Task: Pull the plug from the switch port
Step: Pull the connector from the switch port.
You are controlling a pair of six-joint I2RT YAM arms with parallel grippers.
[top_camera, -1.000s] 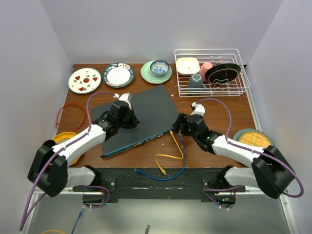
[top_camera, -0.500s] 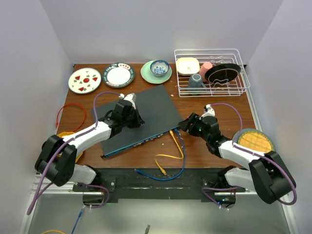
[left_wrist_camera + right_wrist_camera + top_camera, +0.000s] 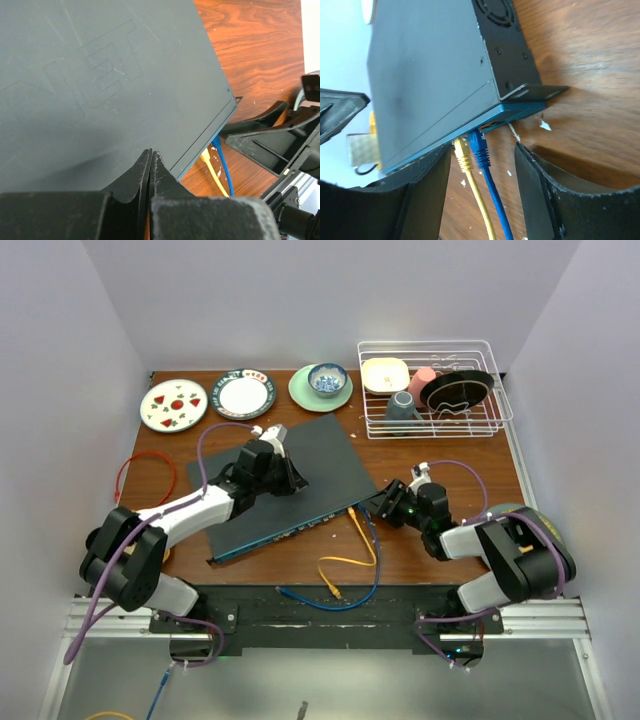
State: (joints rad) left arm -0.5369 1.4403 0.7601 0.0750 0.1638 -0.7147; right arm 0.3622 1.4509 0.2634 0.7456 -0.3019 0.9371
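Blue plug (image 3: 479,146) and yellow plug (image 3: 462,153) side by side in the switch (image 3: 430,75), between parted jaws

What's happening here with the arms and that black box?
The left gripper, shut, hovers above the switch, not touching it. The right gripper is open at the switch's bluish port edge, its fingers either side of the yellow plug and blue plug. Both plugs are seated in their ports; neither is gripped yet.
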